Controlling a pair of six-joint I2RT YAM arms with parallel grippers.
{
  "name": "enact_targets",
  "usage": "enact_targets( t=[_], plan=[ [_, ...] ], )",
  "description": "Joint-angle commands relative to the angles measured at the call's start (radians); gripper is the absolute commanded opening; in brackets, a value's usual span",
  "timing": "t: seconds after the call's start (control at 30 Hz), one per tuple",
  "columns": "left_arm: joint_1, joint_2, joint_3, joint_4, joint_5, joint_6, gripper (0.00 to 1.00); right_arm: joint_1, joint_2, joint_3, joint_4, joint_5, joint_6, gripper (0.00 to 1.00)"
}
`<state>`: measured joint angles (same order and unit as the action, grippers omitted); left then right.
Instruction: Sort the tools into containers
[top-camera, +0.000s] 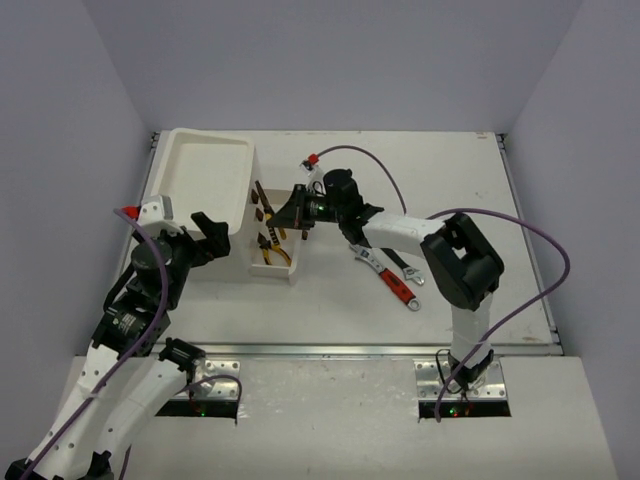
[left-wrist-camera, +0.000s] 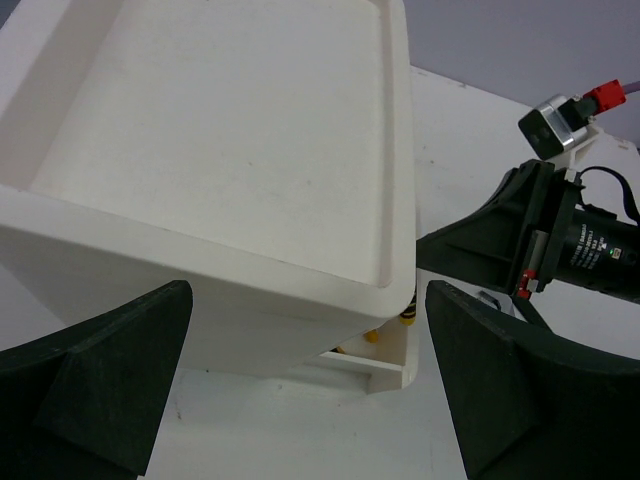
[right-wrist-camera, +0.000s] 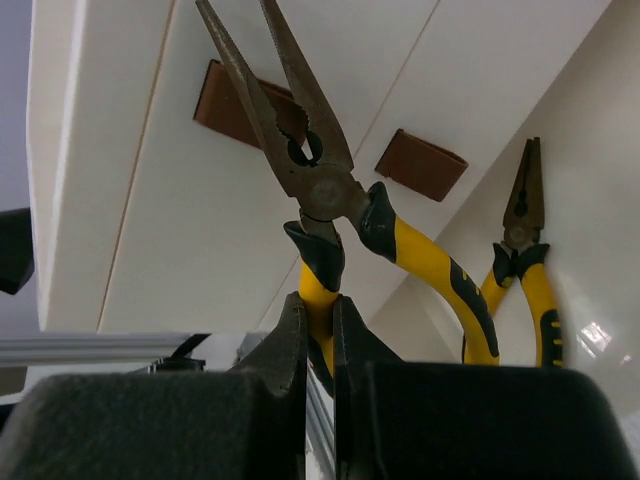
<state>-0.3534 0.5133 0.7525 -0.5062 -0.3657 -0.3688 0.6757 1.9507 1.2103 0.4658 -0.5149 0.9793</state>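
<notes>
The containers are one tall white box (top-camera: 205, 175) with a shallow tray top (left-wrist-camera: 220, 130) and dark-red knobs (right-wrist-camera: 238, 104). One drawer (top-camera: 285, 268) stands pulled out on its right. My right gripper (top-camera: 298, 210) hangs over that drawer, shut on one yellow handle of long-nose pliers (right-wrist-camera: 322, 185), whose nose points at the box front (right-wrist-camera: 200, 230). In the right wrist view the right gripper (right-wrist-camera: 320, 312) pinches the handle. A second pair of yellow-handled pliers (right-wrist-camera: 527, 265) lies in the drawer (left-wrist-camera: 385, 365). My left gripper (top-camera: 212, 232) is open beside the box's near corner, and the left gripper (left-wrist-camera: 310, 400) holds nothing.
On the table right of the drawer lie a red-handled adjustable wrench (top-camera: 398, 288) and a black-handled one. The right arm's elbow (top-camera: 462, 262) stands just past them. The right gripper's body (left-wrist-camera: 560, 245) shows at the right in the left wrist view.
</notes>
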Motion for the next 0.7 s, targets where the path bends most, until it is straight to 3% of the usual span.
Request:
enact_targets(
  t=[0.0, 0.17, 0.4, 0.43, 0.67],
  plan=[
    [0.011, -0.013, 0.031, 0.023, -0.012, 0.003, 1.00, 0.008, 0.053, 0.092, 0.173, 0.054, 0.159, 0.00],
    [0.011, 0.004, 0.031, 0.032, 0.030, 0.019, 1.00, 0.019, 0.039, -0.001, 0.161, 0.164, 0.174, 0.07],
    [0.013, 0.013, 0.033, 0.039, 0.051, 0.030, 1.00, 0.018, -0.025, -0.013, 0.069, 0.172, 0.110, 0.62],
    [0.013, 0.011, 0.033, 0.040, 0.051, 0.030, 1.00, 0.018, -0.039, -0.013, 0.059, 0.173, 0.095, 0.67],
    [0.013, 0.007, 0.028, 0.058, 0.097, 0.046, 1.00, -0.022, -0.239, -0.110, -0.082, 0.261, -0.056, 0.69]
  ],
)
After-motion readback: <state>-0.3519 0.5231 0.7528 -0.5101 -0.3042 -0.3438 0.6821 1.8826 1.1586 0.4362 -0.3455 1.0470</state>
